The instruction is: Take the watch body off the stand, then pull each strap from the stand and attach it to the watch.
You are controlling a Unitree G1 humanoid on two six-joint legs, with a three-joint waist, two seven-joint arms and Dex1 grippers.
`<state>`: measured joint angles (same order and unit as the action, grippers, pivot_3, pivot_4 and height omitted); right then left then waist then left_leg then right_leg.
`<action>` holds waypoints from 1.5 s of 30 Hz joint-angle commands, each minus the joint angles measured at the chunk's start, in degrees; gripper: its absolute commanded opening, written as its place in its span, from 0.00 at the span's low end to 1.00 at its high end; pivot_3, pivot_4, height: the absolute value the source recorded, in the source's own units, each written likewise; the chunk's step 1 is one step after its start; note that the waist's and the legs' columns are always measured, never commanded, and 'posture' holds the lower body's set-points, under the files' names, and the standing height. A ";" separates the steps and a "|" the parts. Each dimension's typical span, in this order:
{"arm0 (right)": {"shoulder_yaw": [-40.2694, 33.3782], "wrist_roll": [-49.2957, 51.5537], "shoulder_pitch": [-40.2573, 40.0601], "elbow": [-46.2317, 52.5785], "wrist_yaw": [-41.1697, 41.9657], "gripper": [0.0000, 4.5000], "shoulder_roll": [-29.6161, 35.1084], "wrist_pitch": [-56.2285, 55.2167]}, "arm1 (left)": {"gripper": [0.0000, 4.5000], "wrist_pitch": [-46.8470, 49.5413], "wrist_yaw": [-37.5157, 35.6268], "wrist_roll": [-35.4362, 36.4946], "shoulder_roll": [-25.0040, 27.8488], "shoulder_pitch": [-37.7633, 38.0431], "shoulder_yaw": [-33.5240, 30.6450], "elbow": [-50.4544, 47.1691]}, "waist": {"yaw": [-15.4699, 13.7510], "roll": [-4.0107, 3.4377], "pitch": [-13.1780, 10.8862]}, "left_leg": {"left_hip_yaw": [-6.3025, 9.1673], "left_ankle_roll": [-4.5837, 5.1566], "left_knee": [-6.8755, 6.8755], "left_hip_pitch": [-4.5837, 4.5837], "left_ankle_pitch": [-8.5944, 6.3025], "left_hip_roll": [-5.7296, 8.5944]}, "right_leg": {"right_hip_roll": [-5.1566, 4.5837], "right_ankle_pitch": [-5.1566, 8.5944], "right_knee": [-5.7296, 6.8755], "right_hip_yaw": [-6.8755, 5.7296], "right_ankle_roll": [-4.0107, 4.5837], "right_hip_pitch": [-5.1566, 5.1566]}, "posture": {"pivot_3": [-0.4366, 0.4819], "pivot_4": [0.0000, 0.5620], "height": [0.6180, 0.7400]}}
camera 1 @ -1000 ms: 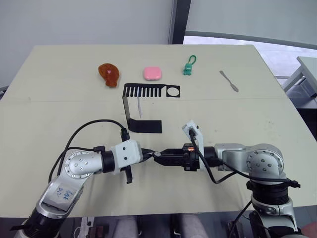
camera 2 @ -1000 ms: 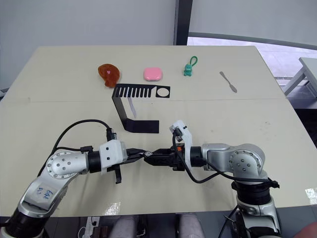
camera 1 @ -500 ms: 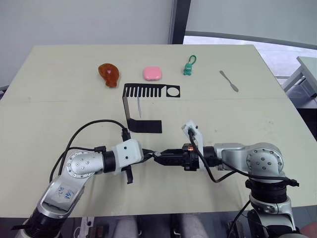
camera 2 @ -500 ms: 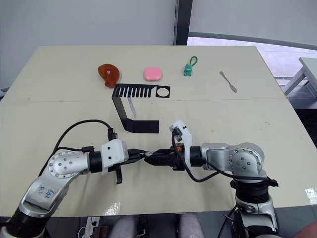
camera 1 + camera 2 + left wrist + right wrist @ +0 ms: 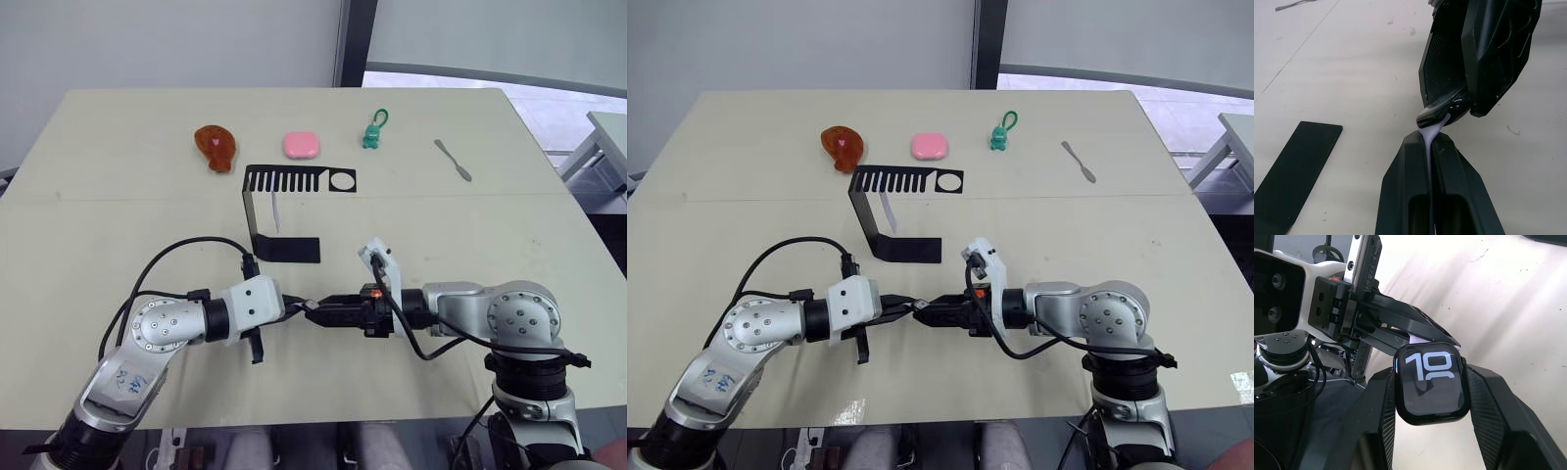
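Note:
My left gripper [image 5: 297,305] is shut on one pale lavender strap [image 5: 1431,133], which is held edge-on between its fingers. My right gripper [image 5: 320,309] is shut on the watch body [image 5: 1431,384], whose dark screen shows light digits. The two grippers meet tip to tip low over the table's front middle, and the strap's end touches the edge of the watch body [image 5: 1442,110]. The black stand [image 5: 293,180] stands upright behind them. A second strap [image 5: 275,213] hangs from its comb-slotted top bar.
Along the far side of the table [image 5: 118,225] lie a brown-red object [image 5: 216,147], a pink case [image 5: 301,145], a green keychain figure [image 5: 373,132] and a grey metal tool [image 5: 454,160]. The stand's flat base [image 5: 1293,171] lies close to the grippers.

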<state>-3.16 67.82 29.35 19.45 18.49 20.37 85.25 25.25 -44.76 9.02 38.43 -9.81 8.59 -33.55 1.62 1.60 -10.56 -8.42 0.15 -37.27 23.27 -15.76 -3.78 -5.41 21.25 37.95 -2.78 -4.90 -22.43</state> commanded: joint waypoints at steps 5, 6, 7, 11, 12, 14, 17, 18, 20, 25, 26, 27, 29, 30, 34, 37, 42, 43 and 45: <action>0.47 0.67 0.02 1.14 0.32 0.35 0.08 -0.21 | 0.32 1.94 -0.40 3.81 0.41 1.75 -3.17 -5.56 | 0.09 0.00 0.00 | 0.00 0.00 0.01 0.01 0.00 0.00 | 0.00 0.00 -0.01 0.00 0.00 0.00 | 0.48 0.27 1.00; 0.44 0.72 -0.01 1.29 0.55 0.35 0.29 -0.35 | 0.44 1.59 -1.16 4.20 1.46 2.82 -4.44 -5.72 | 0.12 0.00 0.00 | 0.00 0.00 0.02 0.00 0.00 -0.01 | 0.00 0.00 0.00 0.02 0.00 -0.01 | 0.48 0.27 1.00; 0.45 0.75 -0.02 1.45 0.87 0.35 0.59 -0.48 | 0.55 1.33 -1.83 4.76 2.54 4.00 -5.97 -5.86 | 0.16 0.00 0.00 | 0.00 -0.01 0.04 0.00 0.01 -0.01 | 0.00 0.00 -0.01 0.01 0.00 -0.02 | 0.48 0.27 1.00; 1.72 0.73 -0.30 3.63 5.20 0.35 3.40 -2.19 | 0.98 -1.65 -6.38 8.16 7.22 10.13 -15.09 -4.47 | 0.12 -0.01 -0.01 | 0.00 -0.02 0.06 0.00 0.01 -0.01 | 0.00 0.00 -0.03 0.01 0.00 -0.04 | 0.48 0.27 1.00; 1.82 0.50 -0.48 3.85 5.58 0.35 3.73 -2.88 | 0.98 -2.82 -7.87 9.13 8.12 11.67 -17.53 -3.62 | 0.15 -0.01 -0.01 | 0.00 -0.01 0.06 0.00 0.01 -0.01 | 0.00 0.00 -0.05 0.00 0.00 -0.03 | 0.48 0.27 1.00; 3.43 -1.76 -0.83 5.88 8.97 0.35 5.98 -6.32 | 0.98 -4.46 -10.57 12.19 8.83 14.21 -22.34 -1.86 | 0.10 -0.03 -0.02 | 0.00 0.00 0.07 0.01 0.00 0.00 | -0.02 0.00 -0.07 0.00 0.01 -0.02 | 0.48 0.27 1.00; 13.13 -16.42 -3.19 13.44 21.81 0.35 15.73 -23.25 | 0.98 -6.68 -15.94 18.66 8.72 16.66 -27.86 0.31 | -0.02 -0.05 -0.03 | -0.01 0.03 0.10 0.02 -0.02 0.02 | -0.05 0.00 -0.14 -0.01 0.01 -0.03 | 0.48 0.27 1.00; 15.06 -21.28 -4.01 14.51 24.73 0.35 17.42 -30.02 | 0.98 -7.38 -18.39 20.67 9.15 17.40 -29.46 1.14 | -0.07 -0.02 -0.02 | 0.02 0.04 0.10 0.02 -0.04 0.04 | -0.06 0.00 -0.17 -0.04 0.01 -0.01 | 0.48 0.27 1.00; 19.52 -34.57 -5.40 14.25 28.96 0.35 21.09 -47.15 | 0.98 -8.98 -22.53 23.46 10.05 18.30 -31.83 2.85 | 0.01 0.00 -0.01 | 0.02 0.05 0.08 0.02 -0.06 0.05 | -0.06 0.00 -0.24 -0.06 0.00 0.04 | 0.48 0.27 1.00; 23.47 -51.33 -9.01 7.92 36.94 0.35 23.97 -75.97 | 0.98 -10.77 -25.07 26.11 10.44 16.89 -33.26 5.52 | 0.07 0.02 0.00 | -0.05 0.00 0.06 -0.06 -0.03 0.06 | 0.01 0.00 -0.21 -0.07 -0.01 0.05 | 0.48 0.27 1.00; 22.65 -51.75 -9.36 6.79 37.41 0.35 23.43 -78.67 | 0.98 -11.03 -25.35 26.57 10.48 16.52 -33.39 5.86 | 0.11 0.03 0.00 | -0.05 -0.02 0.06 -0.05 -0.02 0.03 | 0.03 0.00 -0.21 -0.06 -0.01 0.05 | 0.48 0.27 1.00; 22.09 -52.54 -9.54 5.77 38.04 0.35 23.25 -81.32 | 0.98 -11.26 -25.77 26.90 10.61 16.37 -33.61 6.26 | 0.15 0.02 0.00 | -0.05 -0.02 0.05 -0.06 -0.02 0.03 | 0.02 0.00 -0.19 -0.05 -0.01 0.05 | 0.48 0.27 1.00; 20.57 -53.14 -10.28 3.75 39.69 0.35 23.60 -85.46 | 0.98 -13.02 -27.87 26.85 11.06 16.60 -34.30 7.62 | 0.20 0.02 0.00 | -0.06 -0.03 0.02 -0.06 -0.02 0.01 | 0.02 0.00 -0.16 -0.04 -0.01 0.04 | 0.48 0.27 1.00; 19.74 -53.23 -11.01 2.88 40.59 0.35 24.22 -86.92 | 0.98 -14.26 -28.94 26.71 11.13 16.69 -34.68 8.43 | 0.18 0.02 0.00 | -0.06 -0.03 0.02 -0.07 -0.02 0.01 | 0.02 0.00 -0.15 -0.05 0.00 0.04 | 0.48 0.27 1.00; 18.47 -54.66 -12.33 0.35 42.48 0.35 24.58 -91.84 | 0.98 -14.88 -29.44 26.29 11.77 17.48 -35.28 9.89 | 0.09 0.02 0.00 | -0.05 -0.01 -0.03 -0.07 -0.02 0.00 | 0.01 0.00 -0.16 -0.06 0.00 0.07 | 0.48 0.27 1.00; 18.55 -55.86 -11.88 -0.75 42.35 0.35 23.39 -93.60 | 0.98 -15.46 -29.32 26.19 11.62 17.84 -35.13 10.06 | 0.15 0.02 0.00 | -0.04 -0.01 -0.05 -0.08 -0.02 -0.01 | 0.00 0.00 -0.13 -0.05 0.00 0.08 | 0.48 0.27 1.00; 18.56 -57.52 -11.07 -2.02 42.05 0.35 21.62 -96.44 | 0.98 -15.55 -28.38 26.32 11.26 18.01 -34.83 9.50 | 0.17 0.02 0.00 | -0.04 -0.02 -0.04 -0.08 -0.02 -0.02 | 0.01 0.00 -0.11 -0.05 0.00 0.06 | 0.48 0.27 1.00; 18.55 -57.59 -10.99 -2.21 42.00 0.35 21.22 -96.58 | 0.98 -15.37 -28.24 26.42 11.29 18.11 -34.84 9.46 | 0.15 0.02 0.00 | -0.04 -0.02 -0.04 -0.08 -0.02 -0.02 | 0.01 0.00 -0.10 -0.05 0.00 0.07 | 0.48 0.27 1.00; 18.77 -57.44 -10.62 -2.44 42.03 0.35 20.42 -96.44 | 0.98 -15.18 -28.09 26.57 11.36 18.21 -34.89 9.45 | 0.13 0.02 0.00 | -0.04 -0.02 -0.05 -0.09 -0.02 -0.01 | 0.00 0.00 -0.10 -0.05 0.00 0.08 | 0.48 0.27 1.00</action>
<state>16.82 10.05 17.93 16.22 60.49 41.53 -10.14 10.47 -73.10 34.62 49.69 7.93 -24.92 -23.55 1.75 1.62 -10.56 -8.46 0.13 -37.33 23.18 -15.78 -3.79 -5.41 21.26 37.84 -2.83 -4.90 -22.36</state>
